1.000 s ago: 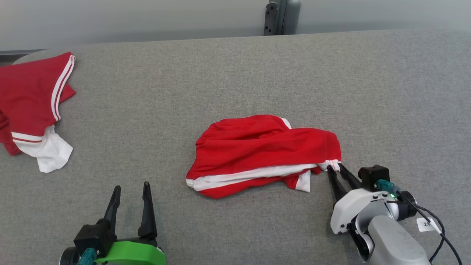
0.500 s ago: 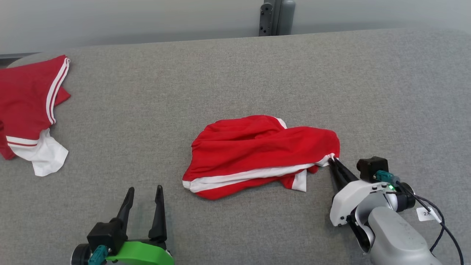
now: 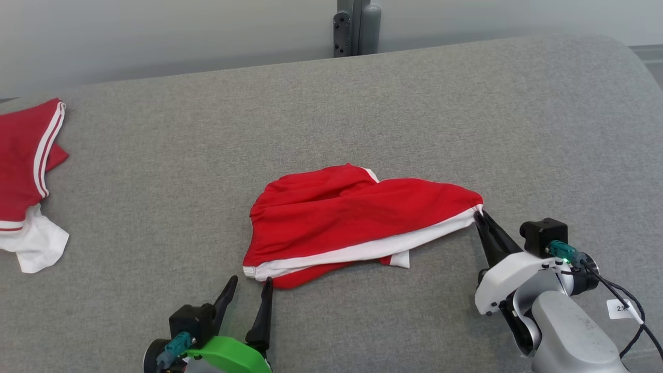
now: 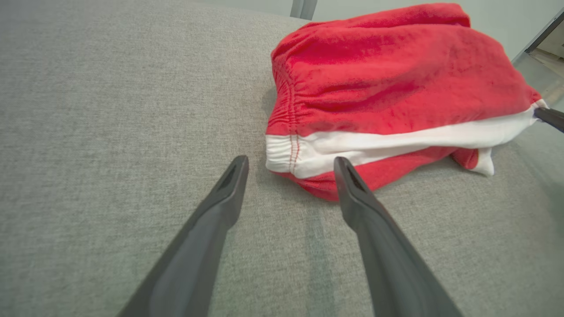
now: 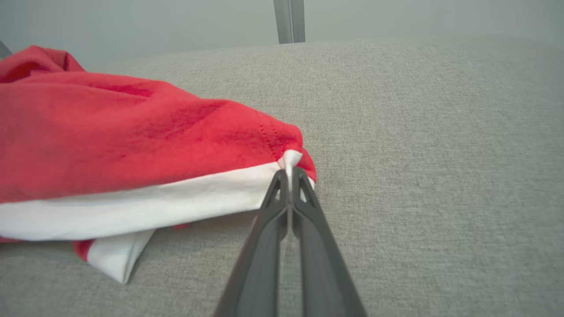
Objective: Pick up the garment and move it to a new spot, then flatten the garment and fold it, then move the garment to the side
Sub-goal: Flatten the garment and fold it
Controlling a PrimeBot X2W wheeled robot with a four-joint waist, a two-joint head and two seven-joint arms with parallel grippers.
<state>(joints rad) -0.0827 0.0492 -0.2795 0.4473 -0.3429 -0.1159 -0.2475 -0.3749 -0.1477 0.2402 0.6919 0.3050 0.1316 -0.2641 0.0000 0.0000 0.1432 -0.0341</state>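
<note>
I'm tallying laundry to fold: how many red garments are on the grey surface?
2. The centre garment lies crumpled, a white-trimmed corner pinched by the right tool; the second garment sits at the head view's far left, partly cut off.

Open grey surface (image 3: 414, 114) all round garment (image 3: 352, 217); second garment (image 3: 20, 155) far left; post (image 3: 355, 28) behind.

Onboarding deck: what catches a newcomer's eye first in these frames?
A crumpled red-and-white garment lies central on the grey surface. The right gripper is shut on its right corner; the left gripper stands open at its left end. A second garment lies far left.
</note>
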